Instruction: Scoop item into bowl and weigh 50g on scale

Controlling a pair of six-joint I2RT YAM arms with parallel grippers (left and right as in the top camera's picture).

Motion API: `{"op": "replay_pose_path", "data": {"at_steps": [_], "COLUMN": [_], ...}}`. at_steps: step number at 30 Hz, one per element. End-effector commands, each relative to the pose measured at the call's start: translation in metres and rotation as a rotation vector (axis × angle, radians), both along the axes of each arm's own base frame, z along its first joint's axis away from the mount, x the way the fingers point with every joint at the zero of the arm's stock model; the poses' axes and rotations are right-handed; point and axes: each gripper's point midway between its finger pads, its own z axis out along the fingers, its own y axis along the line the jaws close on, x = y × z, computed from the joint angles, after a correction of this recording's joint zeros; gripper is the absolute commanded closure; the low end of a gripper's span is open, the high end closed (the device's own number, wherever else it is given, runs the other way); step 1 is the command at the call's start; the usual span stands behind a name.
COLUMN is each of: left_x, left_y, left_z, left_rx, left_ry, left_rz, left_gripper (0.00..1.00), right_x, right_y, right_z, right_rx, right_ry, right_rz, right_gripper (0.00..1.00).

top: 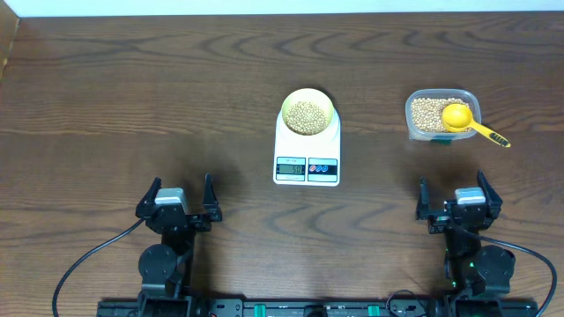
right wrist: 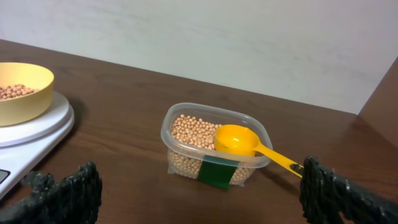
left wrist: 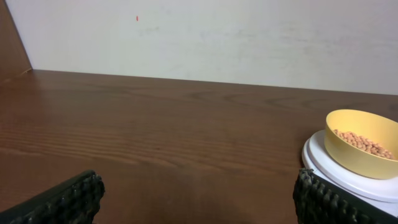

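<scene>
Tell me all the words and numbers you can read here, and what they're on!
Nothing here reads clearly.
Display on the scale: dark digits, too small and blurred to read.
Three buttons beside it: tiny marks, unreadable.
Green label on the clear tub: no letters show.

Even, soft overhead light, fairly bright; no hard shadows. Dark table [top: 106,97] w/ faint sheen in left wrist view. White scale [top: 307,151] top looks a bit blown out from overhead; display [top: 291,167] digits too small to read. Tips of left claw [left wrist: 198,200] and right claw [right wrist: 199,193] soft, out of focus at near edge. Poss. slight grain on far wall [left wrist: 249,37].
</scene>
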Motion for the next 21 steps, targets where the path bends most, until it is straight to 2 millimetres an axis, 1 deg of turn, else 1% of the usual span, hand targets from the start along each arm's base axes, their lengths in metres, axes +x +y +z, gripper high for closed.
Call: {"op": "replay_pose_path", "data": {"at_steps": [1,21], "left_x": [-0.0015,-0.0015], "left_y": [0.003,0.0014], "left_z": [-0.0164,-0.0164], "left_rx": [0.014,0.014], "left_ry": [0.056,0.056], "left_rz": [0.014,0.007], "left_gripper": [0.01,0.01], "right_x": [-0.0003,-0.0003], "right_y": [0.0004,0.0004], "right_z": [-0.0004,-0.0004], "right_rx": [0.014,0.014], "right_ry": [0.0,0.0], "right_rz": [-0.002,-0.002], "right_gripper": [0.01,0.01]}}
